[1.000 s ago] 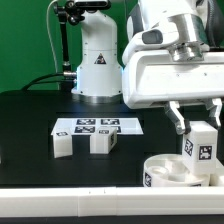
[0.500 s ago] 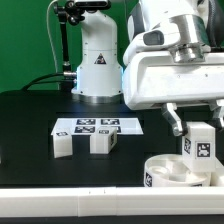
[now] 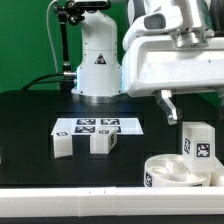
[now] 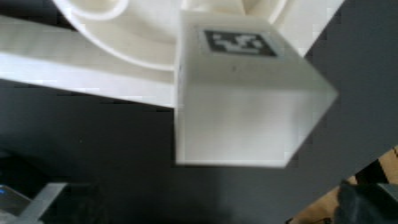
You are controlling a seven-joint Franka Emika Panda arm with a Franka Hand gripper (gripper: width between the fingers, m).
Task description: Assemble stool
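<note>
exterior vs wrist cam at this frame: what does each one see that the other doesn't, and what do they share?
Exterior only: two loose leg blocks in front of the marker board, plus the arm's base behind them.
Wrist only: a close look down the standing leg block, whose near end fills much of the frame.
Both: that same block, upright at the seat disc, with a tag on its side.

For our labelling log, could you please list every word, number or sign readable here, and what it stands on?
No words or numbers can be read.
Arm base: a small dark mark, too blurred to read.
Leg block, seat disc, marker board: black-and-white square tags, patterns only, no text.
</note>
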